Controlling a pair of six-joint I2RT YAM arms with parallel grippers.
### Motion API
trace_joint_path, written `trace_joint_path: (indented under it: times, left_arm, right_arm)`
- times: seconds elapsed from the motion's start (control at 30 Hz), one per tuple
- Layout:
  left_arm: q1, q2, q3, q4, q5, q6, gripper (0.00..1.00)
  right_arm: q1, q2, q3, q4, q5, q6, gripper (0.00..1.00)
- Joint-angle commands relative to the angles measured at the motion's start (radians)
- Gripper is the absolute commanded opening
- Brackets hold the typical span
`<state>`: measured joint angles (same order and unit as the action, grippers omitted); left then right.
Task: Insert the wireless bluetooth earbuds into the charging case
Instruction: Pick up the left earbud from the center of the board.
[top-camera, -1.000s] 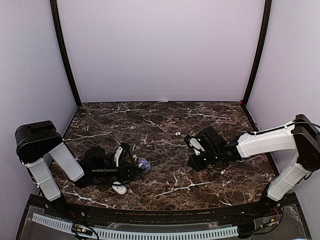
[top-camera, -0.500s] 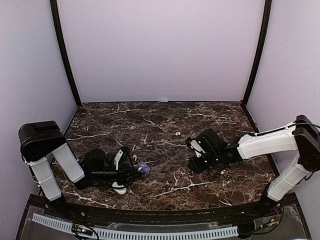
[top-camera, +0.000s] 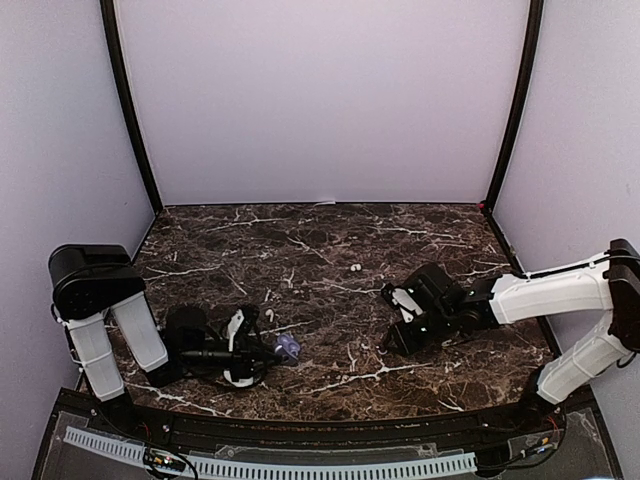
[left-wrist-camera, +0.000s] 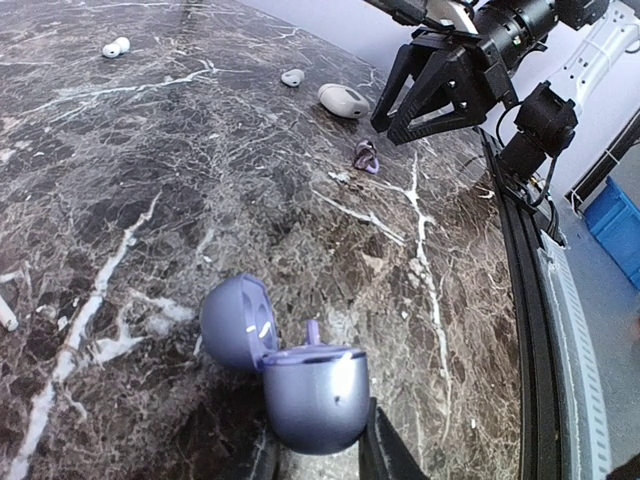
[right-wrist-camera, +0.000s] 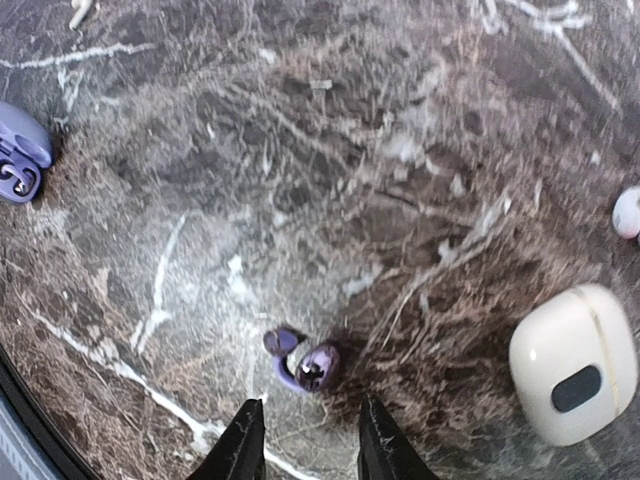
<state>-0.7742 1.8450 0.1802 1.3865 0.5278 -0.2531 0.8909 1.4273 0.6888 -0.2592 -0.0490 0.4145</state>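
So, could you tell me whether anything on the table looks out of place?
Yes: one lavender earbud lies loose on the marble table, just ahead of the right arm's open jaws, well apart from the open lavender case gripped in the left arm's jaws. Small white buds are also scattered about.

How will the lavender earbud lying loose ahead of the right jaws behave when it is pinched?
The lavender earbud is tiny, rounded and glossy, so it would probably squirt sideways from an off-centre pinch. On the smooth marble table it likely skids or rolls if nudged.
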Motion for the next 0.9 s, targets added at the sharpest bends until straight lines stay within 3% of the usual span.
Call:
trace_joint_path:
  times: [0.0,0.3,0.5,0.67,0.87]
  left_arm:
    - [-0.023,0.023,-0.015,0.094,0.018,0.055,0.26]
    - [-0.052,0.018,-0.015,0.111,0.004,0.105,0.24]
    - [-0.065,0.007,-0.056,0.247,0.028,0.163,0.22]
    - [-0.072,0.061,-0.096,0.442,0.052,0.205,0.21]
    - [-0.089,0.045,-0.096,0.447,0.062,0.300,0.18]
  right_arm:
    - [0.008,-0.024,-0.016,-0.008,-0.045,0.018,0.32]
    - [0.025,-0.087,0.002,-0.010,-0.098,-0.174,0.35]
    - [0.065,-0.144,-0.009,0.061,-0.118,-0.246,0.38]
    - [0.139,-0.245,-0.036,0.125,-0.102,-0.530,0.43]
    - [0.221,-0.184,0.055,-0.056,0.041,-0.867,0.38]
